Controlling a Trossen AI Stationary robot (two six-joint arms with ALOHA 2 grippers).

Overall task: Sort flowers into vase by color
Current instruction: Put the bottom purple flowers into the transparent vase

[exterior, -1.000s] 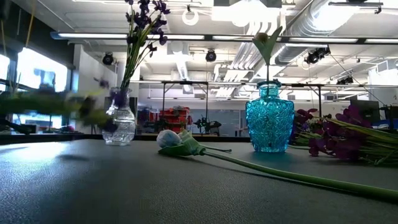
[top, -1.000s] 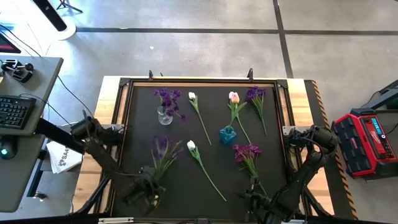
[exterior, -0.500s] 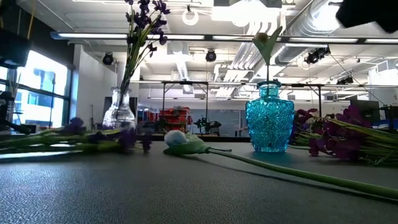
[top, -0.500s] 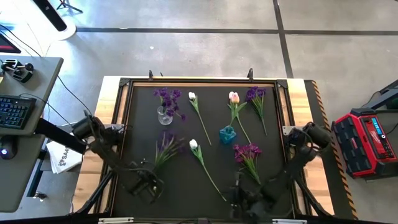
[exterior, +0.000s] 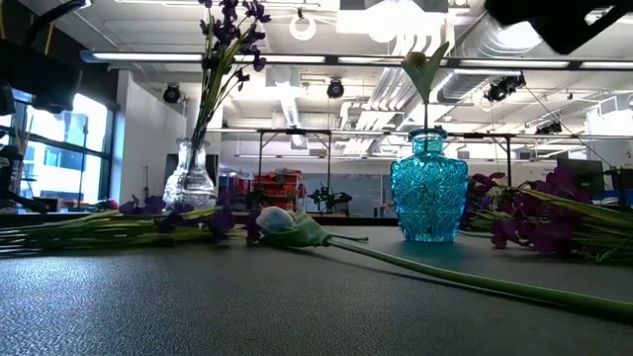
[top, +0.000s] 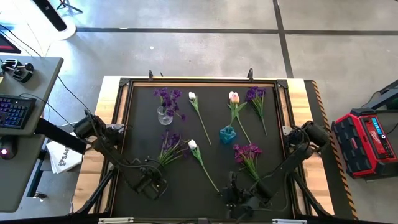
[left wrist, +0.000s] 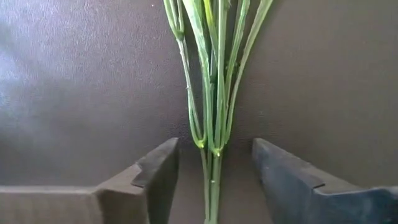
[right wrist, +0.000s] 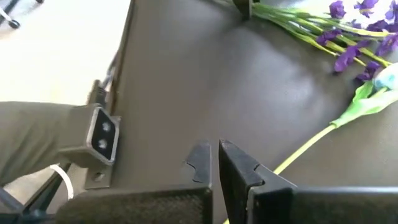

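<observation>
A purple sprig (top: 169,147) lies flat on the black mat, and its bare stem end (left wrist: 214,163) runs between the fingers of my left gripper (left wrist: 214,180). That gripper is open, points down near the table's front left (top: 149,184), and touches neither side of the stem. A white tulip (top: 193,144) lies beside the sprig, its stem slanting toward the near edge. My right gripper (right wrist: 215,163) is shut and hovers by that stem's near end (top: 233,193). A clear vase (top: 165,116) holds purple blossoms. A blue vase (top: 227,134) holds a pink tulip (top: 234,97).
Another white tulip (top: 192,97) lies at the back, between the two vases. Two more purple sprigs (top: 255,94) (top: 247,151) lie on the right half. The mat's raised frame (top: 124,84) runs along its edge. A desk with a keyboard (top: 15,112) stands off the left side.
The purple sprig, held up off the mat a second ago, has come down and now lies flat, a little farther from the near edge. My left gripper has sunk with it. My right gripper has travelled along the near edge toward the table's left, up to the white tulip's stem end.
</observation>
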